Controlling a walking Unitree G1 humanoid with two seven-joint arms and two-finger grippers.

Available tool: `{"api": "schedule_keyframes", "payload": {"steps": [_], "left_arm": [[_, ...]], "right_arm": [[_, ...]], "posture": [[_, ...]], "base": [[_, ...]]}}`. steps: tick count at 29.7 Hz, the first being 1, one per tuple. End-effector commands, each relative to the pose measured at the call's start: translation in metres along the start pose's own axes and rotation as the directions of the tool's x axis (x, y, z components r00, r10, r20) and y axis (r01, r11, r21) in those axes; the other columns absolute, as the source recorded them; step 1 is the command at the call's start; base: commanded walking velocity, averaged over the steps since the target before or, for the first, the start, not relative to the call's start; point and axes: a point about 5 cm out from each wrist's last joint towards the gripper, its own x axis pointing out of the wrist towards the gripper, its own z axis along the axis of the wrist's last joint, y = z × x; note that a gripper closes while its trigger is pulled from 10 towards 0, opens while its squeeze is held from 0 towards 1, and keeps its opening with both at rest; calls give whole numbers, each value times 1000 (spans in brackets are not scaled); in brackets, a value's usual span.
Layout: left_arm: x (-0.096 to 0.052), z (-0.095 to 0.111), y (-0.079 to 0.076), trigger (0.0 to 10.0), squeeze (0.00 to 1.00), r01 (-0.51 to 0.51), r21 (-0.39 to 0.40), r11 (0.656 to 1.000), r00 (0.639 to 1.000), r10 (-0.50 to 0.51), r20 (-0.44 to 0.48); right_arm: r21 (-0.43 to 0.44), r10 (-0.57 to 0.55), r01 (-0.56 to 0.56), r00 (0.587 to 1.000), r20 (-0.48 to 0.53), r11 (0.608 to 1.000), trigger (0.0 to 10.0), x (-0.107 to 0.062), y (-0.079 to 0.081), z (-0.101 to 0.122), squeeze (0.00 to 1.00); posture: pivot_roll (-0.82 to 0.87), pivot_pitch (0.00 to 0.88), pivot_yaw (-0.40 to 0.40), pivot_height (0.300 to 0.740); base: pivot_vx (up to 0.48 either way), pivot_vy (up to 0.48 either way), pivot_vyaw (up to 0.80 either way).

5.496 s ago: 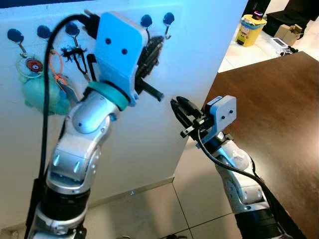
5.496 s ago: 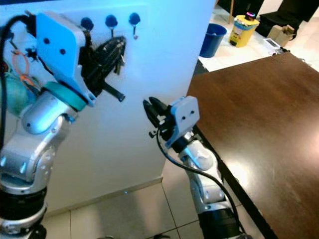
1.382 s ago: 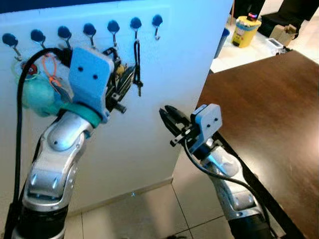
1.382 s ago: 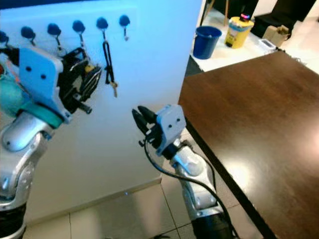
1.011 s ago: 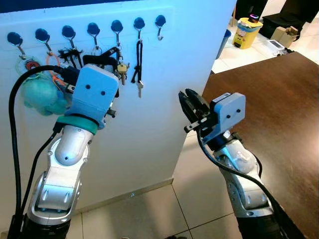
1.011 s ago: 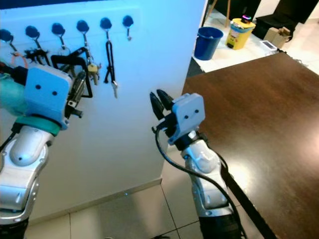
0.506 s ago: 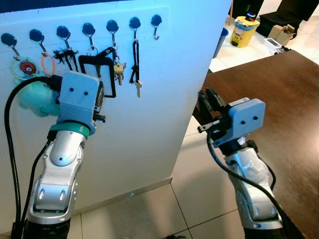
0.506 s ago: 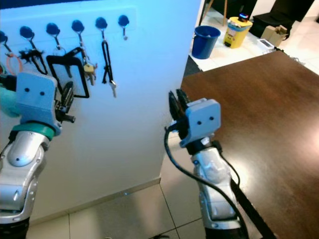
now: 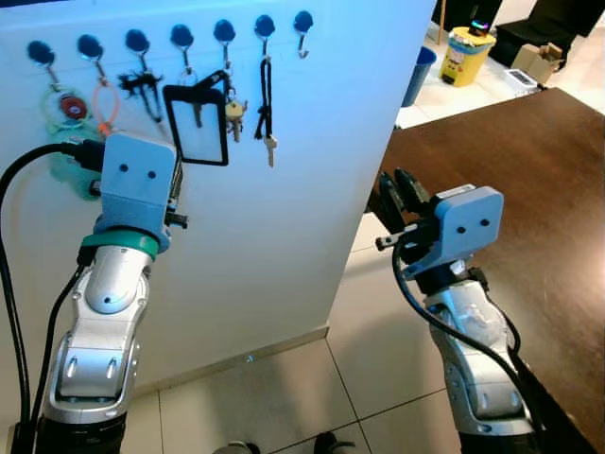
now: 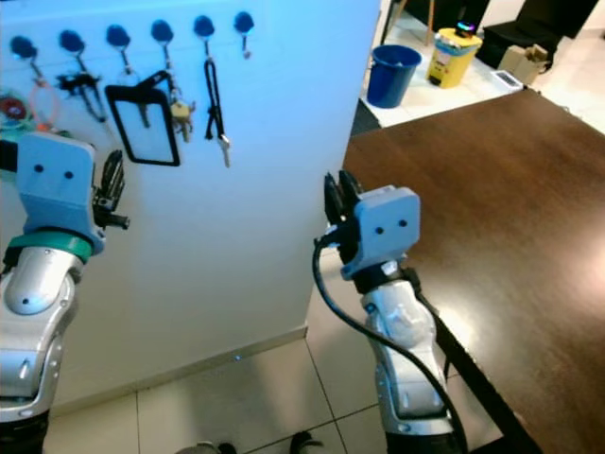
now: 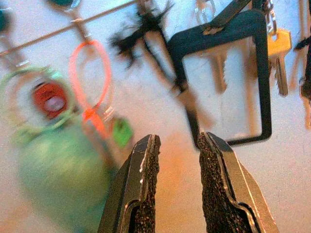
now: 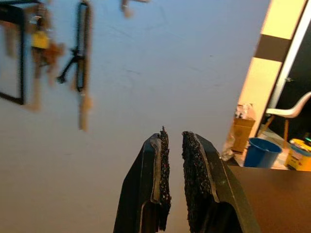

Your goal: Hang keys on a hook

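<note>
Backing off the wall, the left gripper point(image 11: 176, 187) hangs part-open and empty — the keys point(image 9: 233, 115) now hang from their hook point(image 9: 225, 32) — so only lowering the arms looks left.

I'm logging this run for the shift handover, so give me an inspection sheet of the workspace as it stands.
Surface: white wall panel with a row of dark-knobbed hooks along its top.
Job's things: black-framed tag with keys hangs from a hook, free of both grippers.
Clutter: green plush keychain, orange loop, black lanyard with a key; end hook bare.
Grippers: left gripper open, below the tag, holding nothing; right gripper nearly closed, empty, beside the panel's edge.
Cables: black cable loops from the left wrist; another runs down the right arm.
Surroundings: dark wooden table, tiled floor, blue bucket, yellow container.
</note>
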Motion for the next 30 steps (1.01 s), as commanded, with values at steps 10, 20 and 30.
{"api": "schedule_keyframes", "payload": {"steps": [10,20,30], "left_arm": [[-1,0,1,10000,0,-1,47,999,1000,0,18],[0,3,-1,10000,0,5,51,999,1000,-6,30],[1,3,-1,10000,0,5,54,999,1000,-6,30]], "right_arm": [[11,30,-30,999,-15,1000,10000,3,6,-2,0],[-8,72,-72,997,-14,997,10000,6,15,-2,0],[-10,74,-74,997,-16,997,10000,8,17,-2,0]], "posture": [[51,52,76,740],[61,54,79,740],[65,58,80,740]], "base": [[-420,0,0],[-453,0,0],[-454,0,442]]}}
